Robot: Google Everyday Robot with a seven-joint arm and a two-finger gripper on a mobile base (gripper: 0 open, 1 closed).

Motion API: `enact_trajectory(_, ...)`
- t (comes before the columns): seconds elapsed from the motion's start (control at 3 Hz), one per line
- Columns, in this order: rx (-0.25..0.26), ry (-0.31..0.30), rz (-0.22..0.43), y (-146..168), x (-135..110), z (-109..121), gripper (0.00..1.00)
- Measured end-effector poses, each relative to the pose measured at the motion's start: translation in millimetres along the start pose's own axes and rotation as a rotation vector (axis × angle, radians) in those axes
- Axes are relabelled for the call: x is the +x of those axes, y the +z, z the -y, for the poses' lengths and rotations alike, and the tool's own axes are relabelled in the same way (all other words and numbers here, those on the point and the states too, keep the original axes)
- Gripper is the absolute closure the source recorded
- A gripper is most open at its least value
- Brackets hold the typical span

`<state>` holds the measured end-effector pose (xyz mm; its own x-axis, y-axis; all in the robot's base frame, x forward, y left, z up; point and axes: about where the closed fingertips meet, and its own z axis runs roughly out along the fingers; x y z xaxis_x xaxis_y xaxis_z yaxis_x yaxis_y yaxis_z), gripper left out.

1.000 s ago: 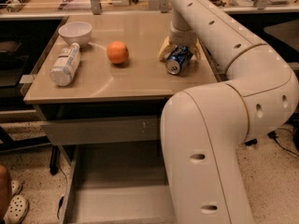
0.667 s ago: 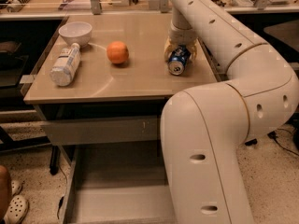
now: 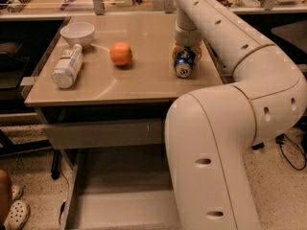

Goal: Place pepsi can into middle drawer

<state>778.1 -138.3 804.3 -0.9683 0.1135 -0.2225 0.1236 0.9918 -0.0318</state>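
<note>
The pepsi can (image 3: 183, 64) lies on its side at the right of the tan table top (image 3: 144, 83), its silver end facing me. My gripper (image 3: 186, 53) comes down from the arm right over the can. Its yellowish fingers (image 3: 175, 50) sit against both sides of the can's far half, closed on it. The can rests on the table. The middle drawer (image 3: 120, 200) stands pulled out below the table; its flat grey floor is bare, and my arm's big white link covers its right part.
An orange (image 3: 121, 53), a white bowl (image 3: 77, 33) and a white-labelled plastic bottle (image 3: 67, 66) lying down occupy the table's left half. A closed drawer front (image 3: 105, 133) sits under the table top. A white shoe (image 3: 17, 214) lies on the floor at bottom left.
The fingers have drawn in around the can, and the can has shifted slightly. The arm has barely moved otherwise.
</note>
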Motion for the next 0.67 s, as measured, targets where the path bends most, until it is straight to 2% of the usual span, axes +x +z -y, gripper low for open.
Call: enact_trajectory(0.67,0.0,0.0,0.0,-8.9,-1.9,0.5,1.0)
